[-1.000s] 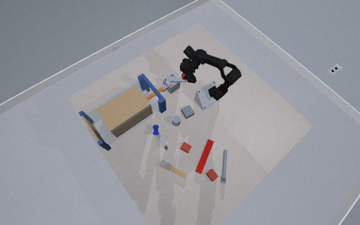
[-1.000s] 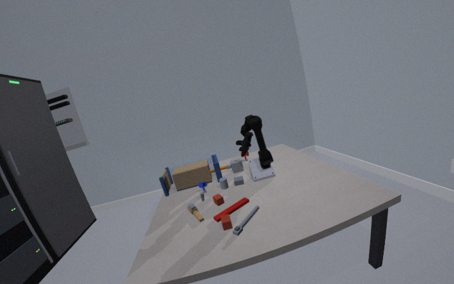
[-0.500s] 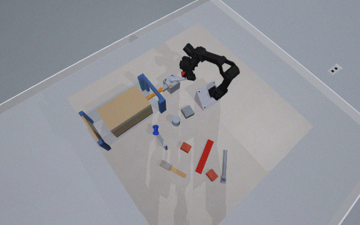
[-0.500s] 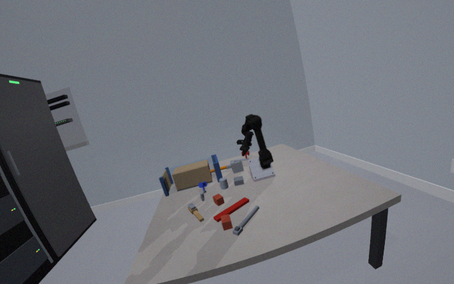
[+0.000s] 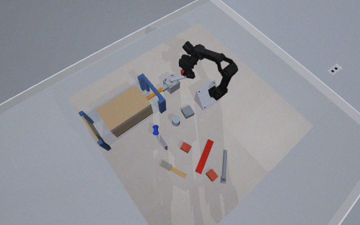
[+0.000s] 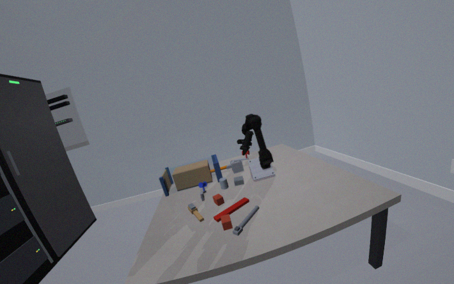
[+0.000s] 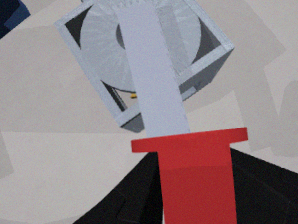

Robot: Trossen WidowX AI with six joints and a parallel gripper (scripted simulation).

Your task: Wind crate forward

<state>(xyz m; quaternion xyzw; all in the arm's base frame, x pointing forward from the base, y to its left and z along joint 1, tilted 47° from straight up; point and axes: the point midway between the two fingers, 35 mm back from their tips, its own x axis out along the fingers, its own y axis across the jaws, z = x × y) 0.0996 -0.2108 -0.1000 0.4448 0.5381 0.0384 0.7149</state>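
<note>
gripper (image 5: 186, 74) (image 6: 245, 152) (image 7: 185, 159) was clamped on the red grip (image 5: 182, 73) (image 6: 247, 153) (image 7: 197, 185) of the winch handle, black fingers on either side of it. pale crank bar (image 5: 178, 78) (image 6: 243, 159) (image 7: 156, 80) ran from the grip to the top of the grey winch (image 5: 171, 84) (image 6: 236, 166) (image 7: 107, 95), over its round ribbed disc (image 7: 102, 60). orange strap (image 5: 153, 94) (image 6: 222, 168) went from winch side under the blue frame (image 5: 153, 88) (image 6: 218, 167) to the crate. tan crate (image 5: 123, 107) (image 6: 192, 175) sat flat, between the blue frame and the blue-posted end piece (image 5: 91, 127) (image 6: 166, 181), its front short of the blue frame, gap visible from the top. grey cylinder (image 5: 176, 120) (image 6: 224, 183) and grey block (image 5: 187, 111) (image 6: 238, 180) stood near each other on the bench (image 5: 248, 122) (image 6: 299, 197). blue-ended tool, wood-handled tool, two orange-red blocks, red bar (image 5: 204, 156) (image 6: 231, 209) and grey wrench-like tool (image 5: 224, 166) (image 6: 245, 220) lay further off from the winch.
</note>
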